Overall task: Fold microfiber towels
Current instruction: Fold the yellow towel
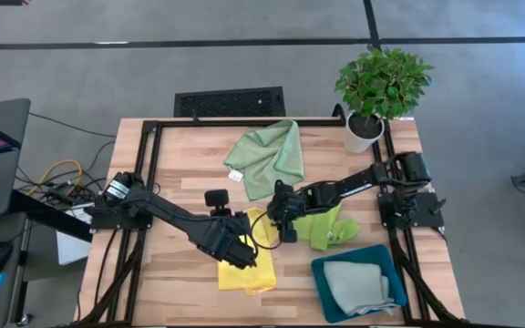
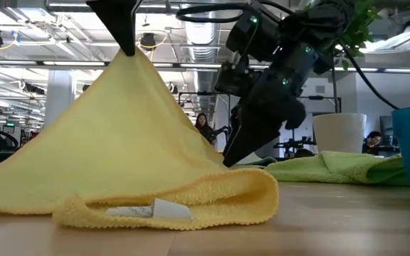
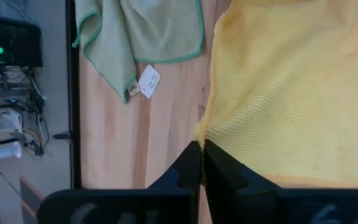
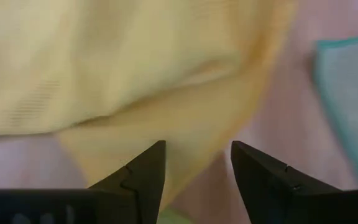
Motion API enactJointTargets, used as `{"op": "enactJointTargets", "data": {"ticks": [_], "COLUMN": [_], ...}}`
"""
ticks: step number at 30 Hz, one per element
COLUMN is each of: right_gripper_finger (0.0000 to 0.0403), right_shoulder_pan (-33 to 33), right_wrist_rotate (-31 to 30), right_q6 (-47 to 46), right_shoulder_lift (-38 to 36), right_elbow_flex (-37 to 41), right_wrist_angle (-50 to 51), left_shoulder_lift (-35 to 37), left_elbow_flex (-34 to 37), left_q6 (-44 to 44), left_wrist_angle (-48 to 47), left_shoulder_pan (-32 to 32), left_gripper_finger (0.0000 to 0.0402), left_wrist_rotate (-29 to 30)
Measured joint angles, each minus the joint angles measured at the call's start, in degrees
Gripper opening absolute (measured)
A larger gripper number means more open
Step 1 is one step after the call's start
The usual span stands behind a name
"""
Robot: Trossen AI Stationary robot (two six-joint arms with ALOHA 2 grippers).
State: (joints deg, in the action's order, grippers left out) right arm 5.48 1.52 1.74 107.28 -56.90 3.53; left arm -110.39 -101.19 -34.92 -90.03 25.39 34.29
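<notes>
Stretching behind the table is an open hall with ceiling ducts and lights, where people sit at desks far off. The light wooden table [image 1: 190,173], edged by a black frame, carries a sage green towel [image 1: 267,157] near its far edge, a potted plant [image 1: 379,91] at the far right corner, and a teal tray [image 1: 322,273] holding a grey-blue towel [image 1: 363,287] (folded). The left gripper [image 3: 201,155] is pinched on the yellow towel [image 2: 119,135], lifting one edge into a peak. The right gripper [image 4: 197,155] hangs spread above the yellow cloth, gripping nothing. A lime green towel [image 1: 326,226] lies crumpled beside it.
</notes>
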Motion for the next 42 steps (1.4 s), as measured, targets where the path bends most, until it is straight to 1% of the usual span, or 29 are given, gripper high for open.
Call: {"op": "enactJointTargets", "data": {"ticks": [3,5,11,15,18,20,29,31,36,40,42], "right_gripper_finger": [0.0205,0.0205,0.0205,0.0196,0.0172,0.0149,0.0016,0.001,0.002,0.0006,0.0006], "right_shoulder_pan": [-0.3,-0.3,-0.2,0.2,0.4,0.5,0.6,0.9,2.4,3.7,4.4], "right_wrist_rotate": [4.7,5.7,6.1,5.9,5.9,5.9,5.9,6.0,6.1,3.0,1.7], "right_q6": [-0.3,-0.4,-0.2,0.2,0.2,0.2,0.1,0.1,-0.3,-0.3,-0.3], "right_shoulder_lift": [1.2,1.8,3.2,2.0,1.0,0.7,0.4,-0.2,-2.3,-5.4,-7.2], "right_elbow_flex": [-0.1,-0.2,-0.3,-0.2,0.0,0.1,0.0,0.0,0.2,0.1,0.1], "right_wrist_angle": [0.3,0.8,1.5,1.8,2.9,3.3,5.1,5.8,7.3,7.4,7.5], "left_shoulder_lift": [0.0,0.0,0.3,0.8,0.9,0.9,0.9,0.9,0.9,0.9,0.9], "left_elbow_flex": [0.0,0.0,0.0,0.0,0.0,0.0,0.0,0.0,0.0,0.0,0.0], "left_q6": [0.0,0.2,0.2,0.2,0.2,0.2,0.2,0.0,-1.1,-1.9,-2.4], "left_wrist_angle": [0.0,0.0,0.0,0.0,0.0,0.1,0.0,0.0,0.0,0.0,0.0], "left_shoulder_pan": [0.1,0.1,0.1,0.1,0.1,0.1,0.1,0.1,0.1,0.1,0.1], "left_gripper_finger": [0.0,0.0,0.0,0.0,0.0,0.0,0.0,0.0,0.0,0.0,0.0], "left_wrist_rotate": [1.2,1.8,1.7,1.2,0.5,0.5,0.1,-0.7,-3.4,-4.1,-4.1]}}
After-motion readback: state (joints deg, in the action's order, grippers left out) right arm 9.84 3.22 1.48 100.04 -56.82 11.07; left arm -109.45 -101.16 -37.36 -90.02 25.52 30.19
